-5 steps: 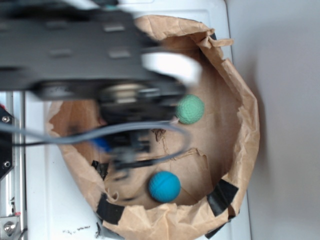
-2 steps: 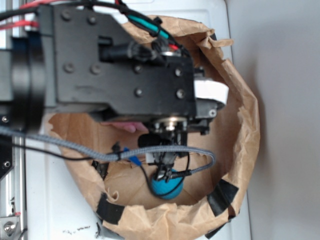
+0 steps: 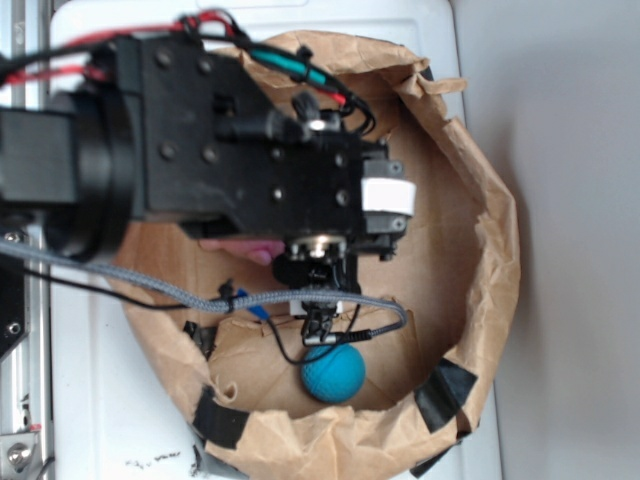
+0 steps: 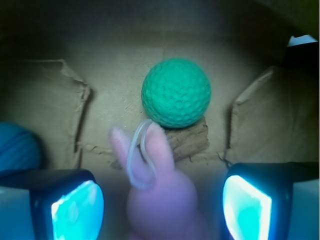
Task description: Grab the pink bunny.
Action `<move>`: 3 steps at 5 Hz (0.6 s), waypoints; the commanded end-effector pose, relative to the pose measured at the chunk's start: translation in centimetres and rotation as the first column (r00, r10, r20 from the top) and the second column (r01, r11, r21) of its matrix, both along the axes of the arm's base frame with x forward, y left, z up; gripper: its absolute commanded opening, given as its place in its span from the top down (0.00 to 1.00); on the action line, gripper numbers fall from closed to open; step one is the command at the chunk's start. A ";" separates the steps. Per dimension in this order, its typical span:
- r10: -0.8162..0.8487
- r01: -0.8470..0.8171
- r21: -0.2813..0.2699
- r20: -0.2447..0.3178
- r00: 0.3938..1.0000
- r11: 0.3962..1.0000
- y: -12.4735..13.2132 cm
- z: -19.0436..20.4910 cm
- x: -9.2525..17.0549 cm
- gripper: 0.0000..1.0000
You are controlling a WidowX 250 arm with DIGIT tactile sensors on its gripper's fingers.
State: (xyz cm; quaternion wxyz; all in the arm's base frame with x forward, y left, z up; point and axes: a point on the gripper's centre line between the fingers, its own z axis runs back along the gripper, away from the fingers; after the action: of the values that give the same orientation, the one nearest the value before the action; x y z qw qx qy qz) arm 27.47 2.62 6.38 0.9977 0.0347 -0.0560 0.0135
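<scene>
The pink bunny [image 4: 161, 200] sits between the two fingers of the hand [image 4: 161, 200], touching neither, its ears pointing away from the hand and a white string loop [image 4: 138, 159] lying over them. The hand is spread wide, one finger [image 4: 75, 206] on each side. Just beyond the ears lies a green ball [image 4: 175, 93]. A blue ball [image 4: 17, 146] rests off to one side. All lie inside a brown paper bag [image 3: 480, 240] on the white worktop [image 3: 90, 400].
</scene>
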 end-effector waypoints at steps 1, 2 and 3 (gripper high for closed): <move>0.026 -0.030 0.075 0.050 0.998 0.997 1.3 -3.7 2.4 0.00; 0.057 -0.068 0.102 0.106 0.993 0.992 0.4 -5.4 2.0 0.19; 0.086 -0.092 0.064 0.082 0.993 0.994 0.0 -3.1 0.2 1.00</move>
State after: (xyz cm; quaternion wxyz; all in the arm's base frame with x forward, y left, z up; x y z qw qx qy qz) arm 26.85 2.46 2.15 0.9922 0.0666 -0.0767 0.0717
